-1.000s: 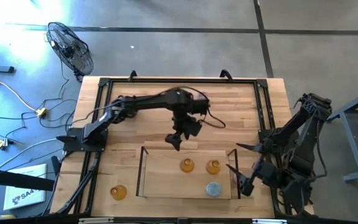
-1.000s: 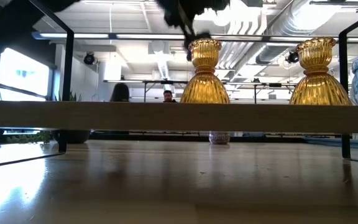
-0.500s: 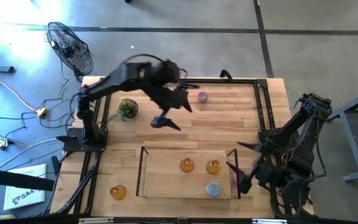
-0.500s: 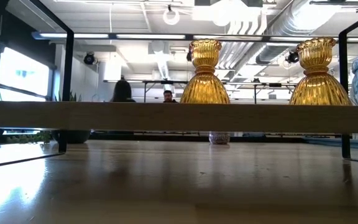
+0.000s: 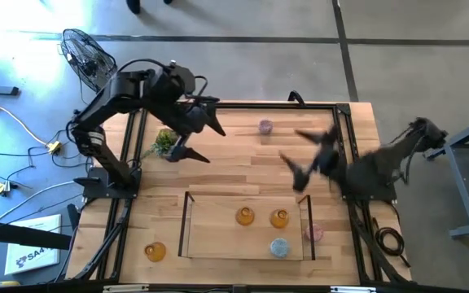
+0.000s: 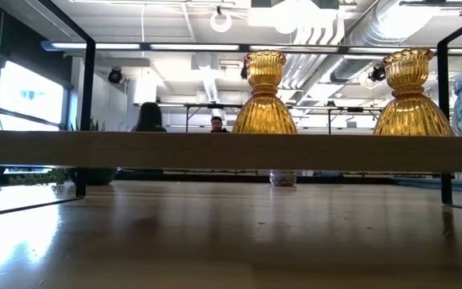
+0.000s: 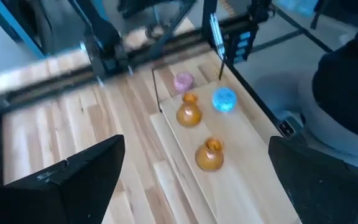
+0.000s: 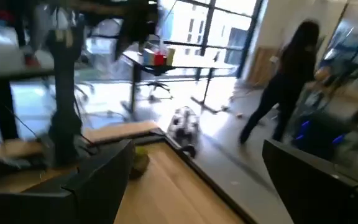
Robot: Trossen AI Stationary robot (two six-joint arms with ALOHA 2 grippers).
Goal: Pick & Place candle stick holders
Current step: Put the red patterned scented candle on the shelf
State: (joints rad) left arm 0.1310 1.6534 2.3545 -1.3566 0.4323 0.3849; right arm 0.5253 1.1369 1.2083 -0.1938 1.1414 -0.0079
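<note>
Three holders, two amber [image 5: 244, 216] [image 5: 279, 218] and one blue [image 5: 279, 247], stand on the tray [image 5: 218, 240]; mauve [image 5: 265, 126] beyond it. Both my grippers [image 5: 194, 130] [image 5: 309, 153] hover wide open, empty. Slick, breakable glass: I'd pinch the narrow necks.

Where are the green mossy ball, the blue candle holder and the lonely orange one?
green mossy ball [image 5: 165, 142], high view, on its leafy top.
blue candle holder [image 5: 279, 247], high view, on its round top.
lonely orange candle holder [image 5: 155, 251], high view, on its round body.
</note>
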